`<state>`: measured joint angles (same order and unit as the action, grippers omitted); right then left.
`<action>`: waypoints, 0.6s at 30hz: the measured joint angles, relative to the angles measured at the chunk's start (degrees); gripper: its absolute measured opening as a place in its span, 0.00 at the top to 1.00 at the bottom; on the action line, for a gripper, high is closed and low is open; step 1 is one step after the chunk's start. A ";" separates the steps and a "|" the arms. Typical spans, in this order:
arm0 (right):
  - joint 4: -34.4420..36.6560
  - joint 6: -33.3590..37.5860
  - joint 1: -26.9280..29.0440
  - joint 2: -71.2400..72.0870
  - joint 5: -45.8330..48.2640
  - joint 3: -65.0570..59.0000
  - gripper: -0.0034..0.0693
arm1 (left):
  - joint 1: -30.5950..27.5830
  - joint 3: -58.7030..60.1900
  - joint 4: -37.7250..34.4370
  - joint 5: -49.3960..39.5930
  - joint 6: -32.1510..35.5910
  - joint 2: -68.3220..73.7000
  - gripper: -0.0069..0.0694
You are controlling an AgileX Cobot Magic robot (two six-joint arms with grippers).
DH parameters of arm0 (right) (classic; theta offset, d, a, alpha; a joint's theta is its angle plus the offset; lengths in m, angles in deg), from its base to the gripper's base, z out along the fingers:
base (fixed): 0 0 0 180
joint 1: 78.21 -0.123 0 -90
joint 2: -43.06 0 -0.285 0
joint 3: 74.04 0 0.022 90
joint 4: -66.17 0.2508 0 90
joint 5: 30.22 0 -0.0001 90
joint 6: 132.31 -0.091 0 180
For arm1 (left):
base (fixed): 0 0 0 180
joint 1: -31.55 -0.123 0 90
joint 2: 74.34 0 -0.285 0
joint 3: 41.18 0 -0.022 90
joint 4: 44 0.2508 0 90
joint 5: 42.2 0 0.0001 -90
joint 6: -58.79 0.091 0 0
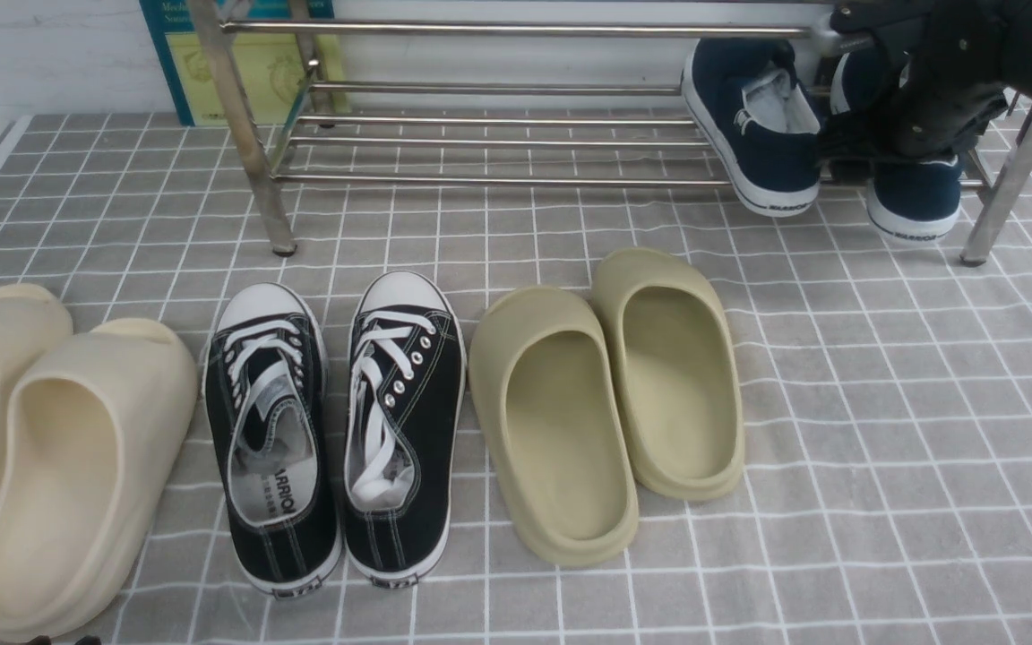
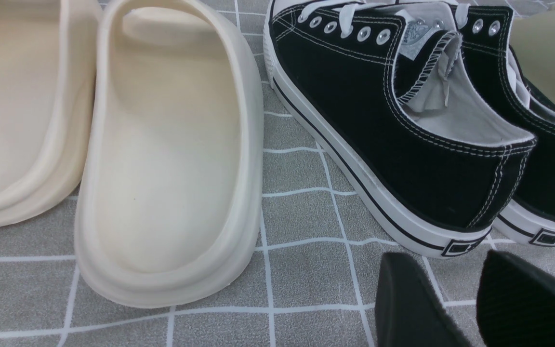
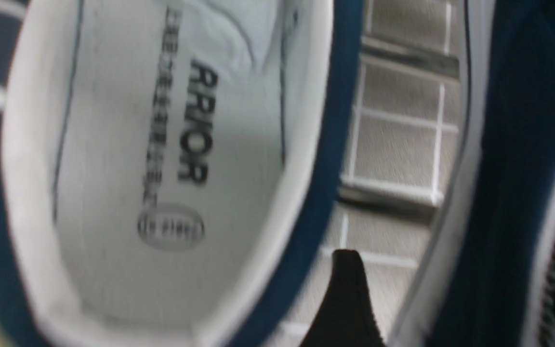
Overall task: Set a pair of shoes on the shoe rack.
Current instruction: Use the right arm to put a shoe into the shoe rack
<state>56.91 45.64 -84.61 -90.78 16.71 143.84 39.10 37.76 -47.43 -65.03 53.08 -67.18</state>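
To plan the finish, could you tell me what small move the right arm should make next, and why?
Probably ease the right gripper straight back out. Both navy shoes already rest on the shoe rack, and one finger stands clear between them, so a sideways pull could drag one off.

Got two navy canvas slip-ons [image 1: 765, 148] with white soles and lining parked side by side at the right end of the shiny silver tube shoe rack [image 1: 480, 143], toes in, heels poking out over the front bar, tilted down.
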 joint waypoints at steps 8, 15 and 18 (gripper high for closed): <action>1.19 0.68 0.00 6.07 3.77 -0.17 0.22 | 0.00 0.00 0.00 0.00 0.63 0.00 0.60; 2.99 0.80 0.05 5.89 3.95 -0.81 0.31 | 0.00 0.00 0.00 0.00 0.69 0.00 0.60; 2.99 0.80 0.05 4.18 2.33 -1.14 0.38 | 0.00 0.00 0.00 0.00 0.69 0.00 0.60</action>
<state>59.90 46.44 -84.55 -86.60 19.04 142.70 39.10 37.76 -47.43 -65.03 53.77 -67.18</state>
